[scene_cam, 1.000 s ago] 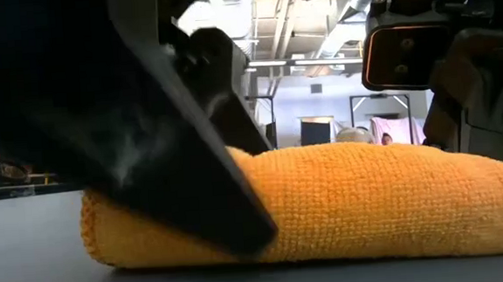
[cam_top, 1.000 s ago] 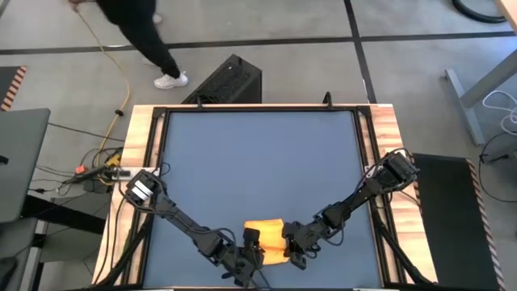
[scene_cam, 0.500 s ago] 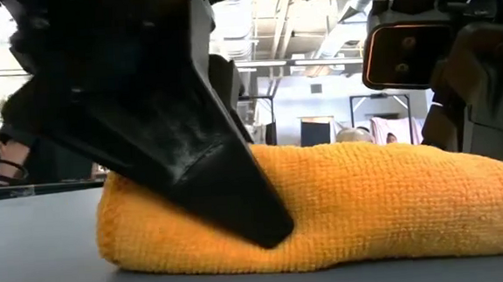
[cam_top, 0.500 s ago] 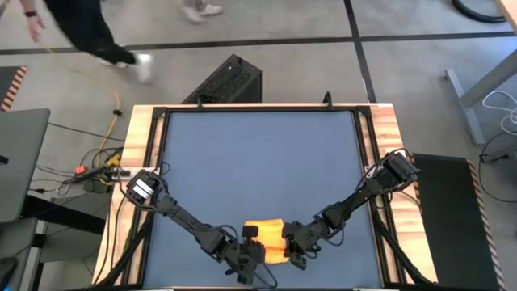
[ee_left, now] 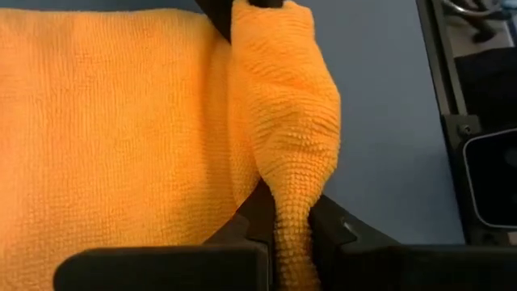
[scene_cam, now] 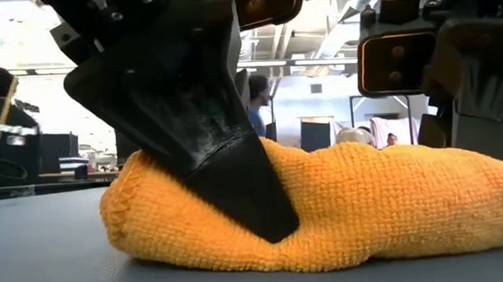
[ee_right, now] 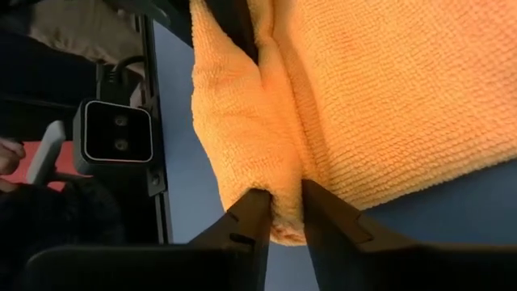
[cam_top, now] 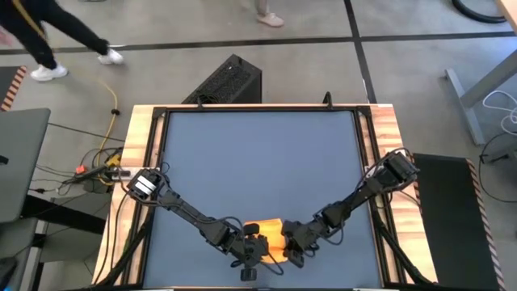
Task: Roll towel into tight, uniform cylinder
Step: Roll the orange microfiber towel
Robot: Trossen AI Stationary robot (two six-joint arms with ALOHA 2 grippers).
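Both grippers — left (ee_left: 283, 234), right (ee_right: 284, 206) — pinch towel (scene_cam: 343, 205)

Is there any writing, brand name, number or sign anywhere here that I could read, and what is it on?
None can be read.
The towel is plain, with no label or print.
The left gripper and right gripper show no markings.
A person's dark shirt carries a pale patch, too blurred to read.

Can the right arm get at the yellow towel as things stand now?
Probably yes: the right hand is already at the towel, with a fold of cloth between its fingers. The left hand pinches another fold and does not block it.
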